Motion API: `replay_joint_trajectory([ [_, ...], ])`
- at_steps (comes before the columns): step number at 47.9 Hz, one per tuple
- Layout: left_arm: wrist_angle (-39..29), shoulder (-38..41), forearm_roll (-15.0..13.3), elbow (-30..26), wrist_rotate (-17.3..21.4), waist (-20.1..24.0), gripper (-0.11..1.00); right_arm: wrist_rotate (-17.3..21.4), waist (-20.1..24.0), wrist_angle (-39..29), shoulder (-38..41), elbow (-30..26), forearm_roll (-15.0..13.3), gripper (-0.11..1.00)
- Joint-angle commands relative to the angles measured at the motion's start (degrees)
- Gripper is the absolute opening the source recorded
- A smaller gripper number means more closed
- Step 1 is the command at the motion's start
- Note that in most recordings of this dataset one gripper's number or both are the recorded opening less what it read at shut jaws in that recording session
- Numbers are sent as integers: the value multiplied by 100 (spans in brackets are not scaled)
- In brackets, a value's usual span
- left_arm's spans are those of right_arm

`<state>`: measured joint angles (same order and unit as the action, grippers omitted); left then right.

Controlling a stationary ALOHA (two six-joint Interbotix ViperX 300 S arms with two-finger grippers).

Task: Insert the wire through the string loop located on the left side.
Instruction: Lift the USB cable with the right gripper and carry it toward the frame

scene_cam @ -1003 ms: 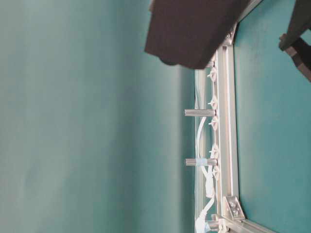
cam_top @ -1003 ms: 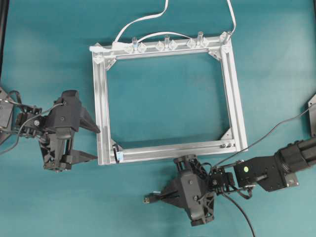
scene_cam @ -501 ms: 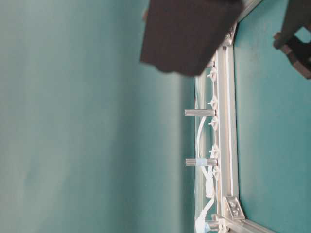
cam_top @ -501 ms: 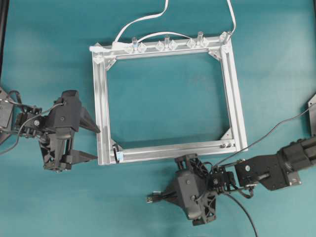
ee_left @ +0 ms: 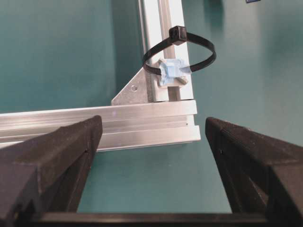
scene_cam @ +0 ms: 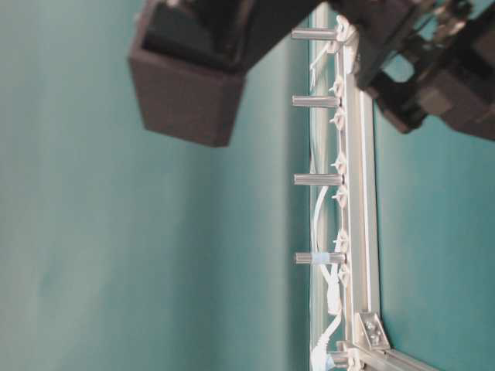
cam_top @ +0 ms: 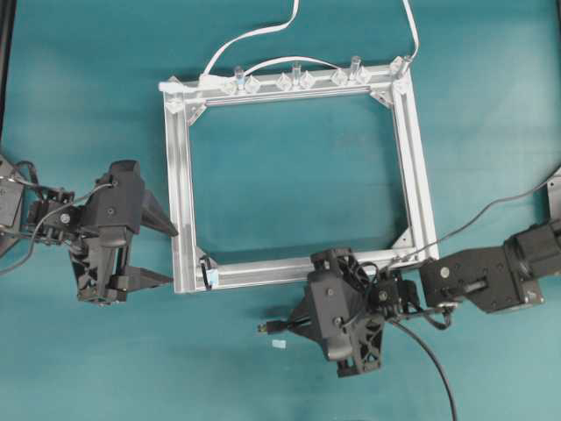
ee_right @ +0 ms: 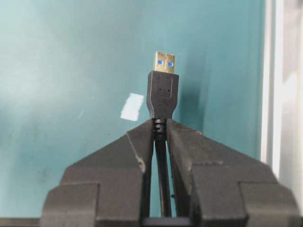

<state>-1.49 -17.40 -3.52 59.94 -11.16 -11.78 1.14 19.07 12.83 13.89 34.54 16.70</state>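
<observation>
Teal tabletop [cam_top: 79,70] fills every view, with a rectangular aluminium frame [cam_top: 412,158] lying flat on it. 5 short metal posts [scene_cam: 317,179] stand along the frame's far rail, where a white cable [cam_top: 254,35] runs off the top edge. Left gripper [cam_top: 166,254] sits just outside the frame's left rail, its fingers [ee_left: 52,161] spread wide and holding nothing. Right gripper [cam_top: 294,326] lies below the frame's near rail, its fingers [ee_right: 128,156] clamped on the wire [ee_right: 162,101] just behind the black plug, metal tip pointing left. String loop [ee_left: 180,56] stands at the frame's near-left corner on a pale blue mount, well apart from the plug. Small white scrap [cam_top: 278,344] lies beneath the plug.
</observation>
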Motion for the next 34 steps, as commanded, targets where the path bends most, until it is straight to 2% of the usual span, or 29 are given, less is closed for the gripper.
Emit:
replay_joint_trajectory([
  [1,44,-26,-9,-123,-18,-26,90,-9,-62,-62,-272,-53,-44,12],
  [34,44,-26,-9,-141,-9,-44,90,-18,-466,-413,-589,9,-290,12],
])
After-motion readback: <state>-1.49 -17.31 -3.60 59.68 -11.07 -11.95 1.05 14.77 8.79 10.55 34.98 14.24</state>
